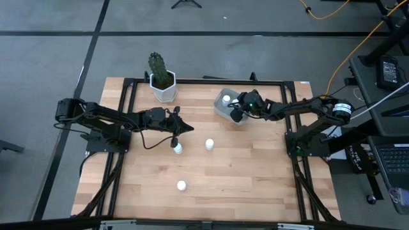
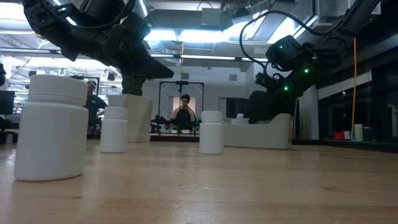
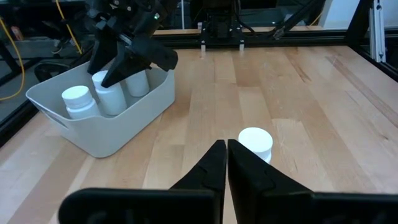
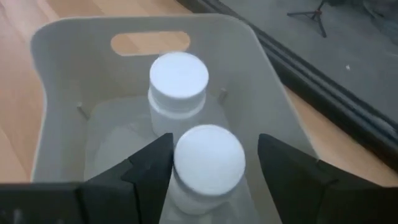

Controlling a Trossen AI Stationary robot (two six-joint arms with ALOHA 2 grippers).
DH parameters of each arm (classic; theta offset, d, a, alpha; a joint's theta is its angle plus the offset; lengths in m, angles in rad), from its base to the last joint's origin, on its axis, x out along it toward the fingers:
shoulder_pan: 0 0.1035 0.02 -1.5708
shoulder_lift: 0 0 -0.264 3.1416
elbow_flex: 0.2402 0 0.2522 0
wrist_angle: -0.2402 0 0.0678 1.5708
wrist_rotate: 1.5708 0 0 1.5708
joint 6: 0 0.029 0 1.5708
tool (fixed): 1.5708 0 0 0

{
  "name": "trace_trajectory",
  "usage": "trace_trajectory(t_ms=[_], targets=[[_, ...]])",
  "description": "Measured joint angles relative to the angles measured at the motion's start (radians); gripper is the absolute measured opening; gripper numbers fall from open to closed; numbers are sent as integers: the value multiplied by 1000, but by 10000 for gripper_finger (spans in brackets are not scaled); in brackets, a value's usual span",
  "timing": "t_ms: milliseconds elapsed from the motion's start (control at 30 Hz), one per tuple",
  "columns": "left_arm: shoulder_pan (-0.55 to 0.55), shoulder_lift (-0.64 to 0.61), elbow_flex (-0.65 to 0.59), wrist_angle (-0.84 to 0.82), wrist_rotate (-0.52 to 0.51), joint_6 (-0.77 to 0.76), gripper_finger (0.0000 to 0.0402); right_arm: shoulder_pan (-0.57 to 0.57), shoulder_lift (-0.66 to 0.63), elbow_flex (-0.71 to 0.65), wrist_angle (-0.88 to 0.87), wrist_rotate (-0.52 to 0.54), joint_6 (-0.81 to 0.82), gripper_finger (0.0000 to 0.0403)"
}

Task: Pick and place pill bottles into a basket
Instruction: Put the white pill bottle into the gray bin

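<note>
The pale grey basket (image 1: 220, 108) stands at the far middle of the table and holds three white pill bottles (image 3: 76, 99). My right gripper (image 1: 235, 114) is open over it, pointing down. Its fingers stand on either side of one upright bottle (image 4: 208, 163) that rests on the basket floor. Three more bottles stand upright on the table, one at the left (image 1: 177, 148), one to its right (image 1: 209, 144) and one nearer the front (image 1: 181, 186). My left gripper (image 1: 185, 128) is shut and empty, held above the table just beyond the left one. My right gripper comes from above, with one finger (image 4: 152, 171) right at the rim of the bottle's cap (image 4: 180, 158); I cannot tell whether it touches. The other finger (image 4: 283, 168) stands clear of the cap by a visible gap.
A white hexagonal pot with a cactus (image 1: 163, 86) stands at the far edge, left of the basket. A black frame (image 1: 128, 83) runs round the tabletop. There is open wood at the near and right parts of the table.
</note>
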Motion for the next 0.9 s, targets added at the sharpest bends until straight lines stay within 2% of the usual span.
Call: trace_trajectory(t_ms=[267,500,633,900], targets=[[0,0,0,0,0,0,9,2,0,82,-11,-13,-85,237],[0,0,0,0,0,0,11,4,0,145,-12,-162,-149,230],[0,0,0,0,0,0,7,16,-13,159,-14,-172,-232,190],[0,0,0,0,0,0,10,29,-182,163,-122,-174,-347,58]])
